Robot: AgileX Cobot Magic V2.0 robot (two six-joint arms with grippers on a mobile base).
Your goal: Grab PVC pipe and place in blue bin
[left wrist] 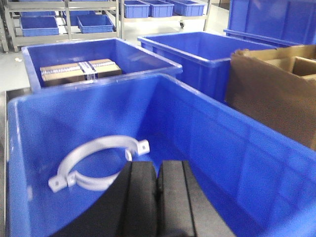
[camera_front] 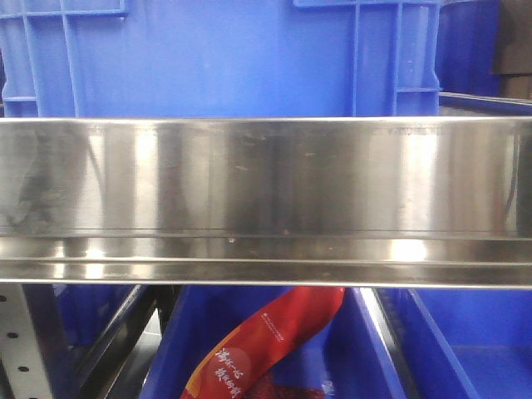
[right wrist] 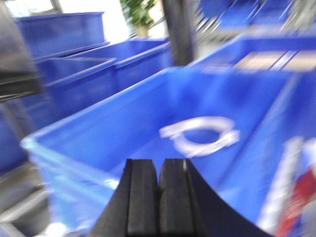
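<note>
The left tool (left wrist: 157,185) sits at the 6 o'clock edge of its wrist view, its two black pads pressed together with nothing between them. It hangs above the open blue bin (left wrist: 256,163), pointing down into it. The PVC pipe (left wrist: 96,160), a white curved piece with flat pierced ends, lies on the bin floor at about 10 o'clock from the tool, just beside the left pad and apart from it. A second white arc lies under the first; part of it is hidden behind the tool.

Beyond the bin's far wall, at 11 o'clock, another blue bin holds a taped cardboard package (left wrist: 79,71). At 12 to 1 o'clock stands a further blue bin (left wrist: 197,54), and at 2 o'clock a brown cardboard box (left wrist: 266,94) cut off by the picture edge. Shelves with small blue trays (left wrist: 94,22) stand in the far background.

The right tool (right wrist: 159,195) is likewise clenched on nothing, held above the near rim of a blue bin. This view is blurred; the white arcs appear at 1 o'clock from it, on the bin floor. A red and white item (right wrist: 296,197) at 3 o'clock is too smeared to identify.

The front view shows neither tool: a steel shelf rail (camera_front: 266,199) fills the middle, with blue bins above and below, and a red packet (camera_front: 258,349) at 6 o'clock, partly cut off.
</note>
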